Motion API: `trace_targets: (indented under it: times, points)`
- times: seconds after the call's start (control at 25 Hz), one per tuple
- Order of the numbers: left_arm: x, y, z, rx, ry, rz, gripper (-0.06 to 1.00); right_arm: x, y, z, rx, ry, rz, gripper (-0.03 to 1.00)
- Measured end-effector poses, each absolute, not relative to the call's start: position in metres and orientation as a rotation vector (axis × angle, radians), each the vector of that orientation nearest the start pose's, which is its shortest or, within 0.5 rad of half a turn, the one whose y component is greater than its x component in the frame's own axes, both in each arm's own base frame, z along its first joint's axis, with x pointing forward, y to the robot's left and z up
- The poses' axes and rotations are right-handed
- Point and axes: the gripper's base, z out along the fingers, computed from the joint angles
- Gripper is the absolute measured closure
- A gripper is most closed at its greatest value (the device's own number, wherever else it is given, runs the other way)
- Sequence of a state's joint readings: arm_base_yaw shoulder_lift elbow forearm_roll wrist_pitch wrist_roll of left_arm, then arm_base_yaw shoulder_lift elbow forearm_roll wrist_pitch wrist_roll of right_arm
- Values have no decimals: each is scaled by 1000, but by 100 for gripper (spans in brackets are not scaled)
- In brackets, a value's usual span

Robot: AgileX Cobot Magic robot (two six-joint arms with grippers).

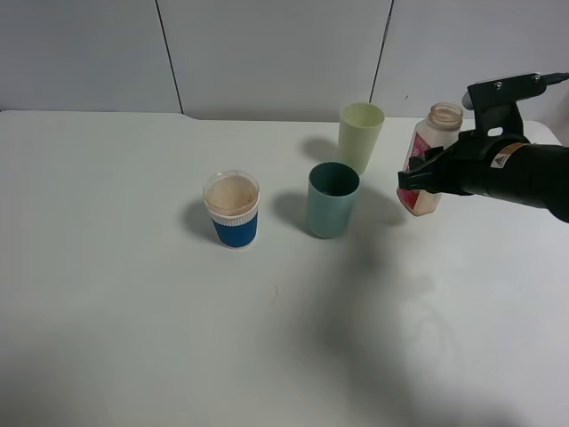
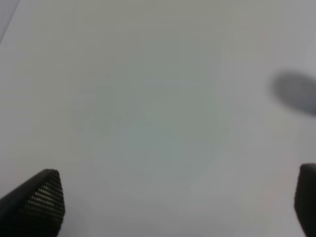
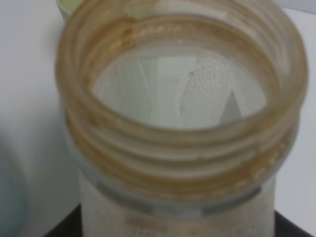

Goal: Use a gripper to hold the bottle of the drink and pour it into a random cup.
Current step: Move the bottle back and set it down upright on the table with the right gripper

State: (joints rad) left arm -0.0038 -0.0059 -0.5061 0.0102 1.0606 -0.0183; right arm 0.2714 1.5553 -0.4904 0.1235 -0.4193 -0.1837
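On your right gripper (image 1: 414, 181) the jaws clamp the translucent, capless bottle (image 1: 442, 126): pink-red label, brown-stained neck. On your left gripper (image 2: 176, 198) they stand wide.

Three cups: teal cup (image 1: 332, 201), yellow-green cup (image 1: 360, 133), blue-white cup (image 1: 233, 212). One bottle (image 1: 433, 133).

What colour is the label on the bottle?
Pink-red label on the bottle; exterior high view shows it best.

Checked all three views for writing; found none legible. Noted pink-red label (image 1: 415, 153) on bottle (image 1: 438, 130), print too small to read. Noted small white-and-orange sticker (image 1: 507, 157) on right arm (image 1: 530, 175), marks too blurred to read. Saw only plain bands on blue-and-white cup (image 1: 234, 222).
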Motion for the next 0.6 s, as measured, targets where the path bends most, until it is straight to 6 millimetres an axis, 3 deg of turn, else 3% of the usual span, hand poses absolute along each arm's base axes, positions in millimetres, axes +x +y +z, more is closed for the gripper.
trace_targets:
  times: [0.28,0.6]
  points:
    - [-7,1,279,-15,2032,-2,2,268,69,140,-344,2117,47,59]
    - [-7,1,279,-15,2032,-2,2,272,70,130,-350,2110,35,59]
